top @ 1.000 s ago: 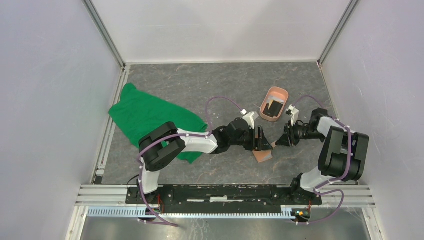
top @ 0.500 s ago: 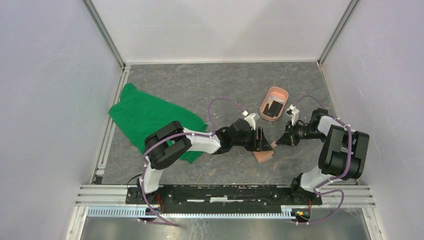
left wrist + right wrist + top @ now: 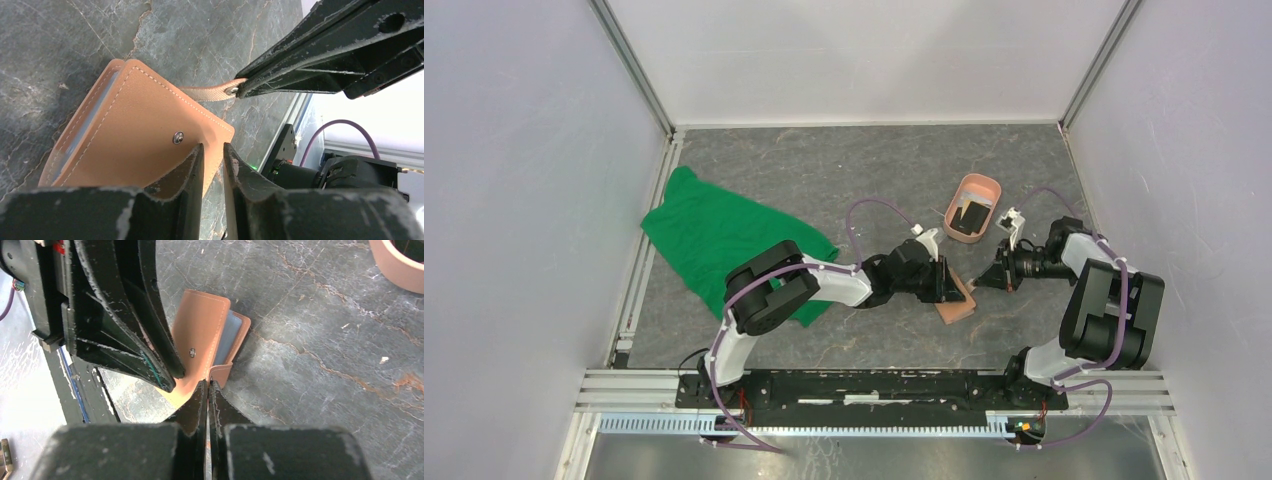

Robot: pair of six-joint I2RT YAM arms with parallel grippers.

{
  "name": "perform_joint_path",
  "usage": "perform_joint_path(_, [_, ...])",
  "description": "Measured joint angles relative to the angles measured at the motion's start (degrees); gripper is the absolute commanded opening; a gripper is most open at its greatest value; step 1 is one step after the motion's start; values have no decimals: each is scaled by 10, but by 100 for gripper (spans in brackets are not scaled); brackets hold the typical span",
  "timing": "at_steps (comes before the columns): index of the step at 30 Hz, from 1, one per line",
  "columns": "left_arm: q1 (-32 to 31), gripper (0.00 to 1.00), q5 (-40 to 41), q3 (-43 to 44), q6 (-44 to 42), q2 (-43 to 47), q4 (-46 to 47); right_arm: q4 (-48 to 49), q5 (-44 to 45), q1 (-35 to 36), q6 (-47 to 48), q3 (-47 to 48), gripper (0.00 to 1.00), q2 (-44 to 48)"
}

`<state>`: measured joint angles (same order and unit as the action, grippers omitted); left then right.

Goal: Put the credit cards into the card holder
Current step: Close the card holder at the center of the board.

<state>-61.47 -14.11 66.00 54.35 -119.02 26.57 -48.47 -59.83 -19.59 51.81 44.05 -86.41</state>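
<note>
Left wrist: left claw (image 3: 213, 148) pinches stitched tan card holder (image 3: 135, 130); right claw (image 3: 239, 90) clamps its strap (image 3: 207, 93).

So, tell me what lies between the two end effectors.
Only the card holder, spanning left end effector to right end effector; left wrist view shows it.

We're in a lab robot cell: left arm (image 3: 769, 295) and right arm (image 3: 1114, 310) bolted to an aluminium rail (image 3: 874, 386), extrusion frame posts (image 3: 634, 65), white panel walls (image 3: 864, 50), marbled tabletop (image 3: 824, 170).

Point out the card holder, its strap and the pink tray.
card holder (image 3: 135, 125), left wrist view, outer cover.
strap (image 3: 210, 93), left wrist view, mid-length.
pink tray (image 3: 977, 179), top external view, far rim.
</note>
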Motion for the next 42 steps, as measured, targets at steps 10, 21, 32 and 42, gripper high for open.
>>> perform_joint_path(10, [0,20,0,3,0,-6,-3,-14,-2,54,23,1,0,-2])
perform_joint_path(21, [4,25,-2,7,10,-14,4,70,74,118,-68,-9,0,12])
perform_joint_path(32, [27,34,-21,-52,13,37,27,117,132,140,-113,-19,0,25])
perform_joint_path(42, [50,27,-9,-47,-3,54,-14,127,136,142,-118,-23,0,45])
